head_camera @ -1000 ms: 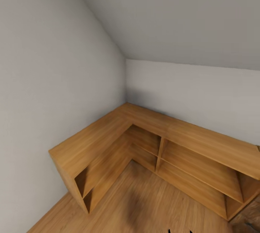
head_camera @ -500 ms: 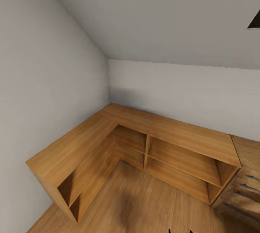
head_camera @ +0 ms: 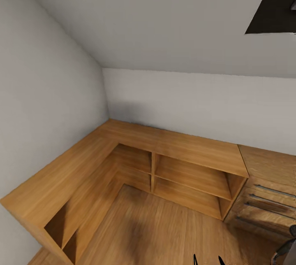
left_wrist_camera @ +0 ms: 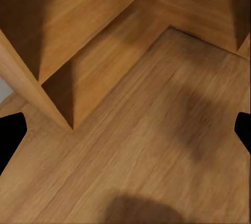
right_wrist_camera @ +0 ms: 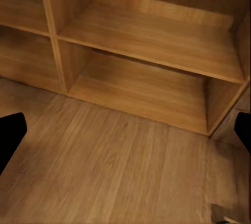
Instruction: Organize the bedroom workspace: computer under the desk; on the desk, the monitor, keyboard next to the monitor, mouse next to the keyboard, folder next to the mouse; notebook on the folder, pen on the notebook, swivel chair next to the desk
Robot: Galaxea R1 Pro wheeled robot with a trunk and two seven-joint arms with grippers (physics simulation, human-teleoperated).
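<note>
Facing a low open wood shelf unit (head_camera: pixel 156 166) in the bedroom corner, dresser (head_camera: pixel 267 191) just beside it; both tools spread wide, empty; folder unseen, likely light, stiff, best pinched at an edge

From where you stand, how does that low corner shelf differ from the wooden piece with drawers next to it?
The low open shelf unit wraps the corner in an L; the dresser runs straight along the back wall. The shelf unit has open compartments with nothing visible in them, while the dresser has closed drawers with long bar handles. The dresser's top sits about level with the shelf unit's. Both are the same warm light wood, standing side by side on the wood floor.
</note>
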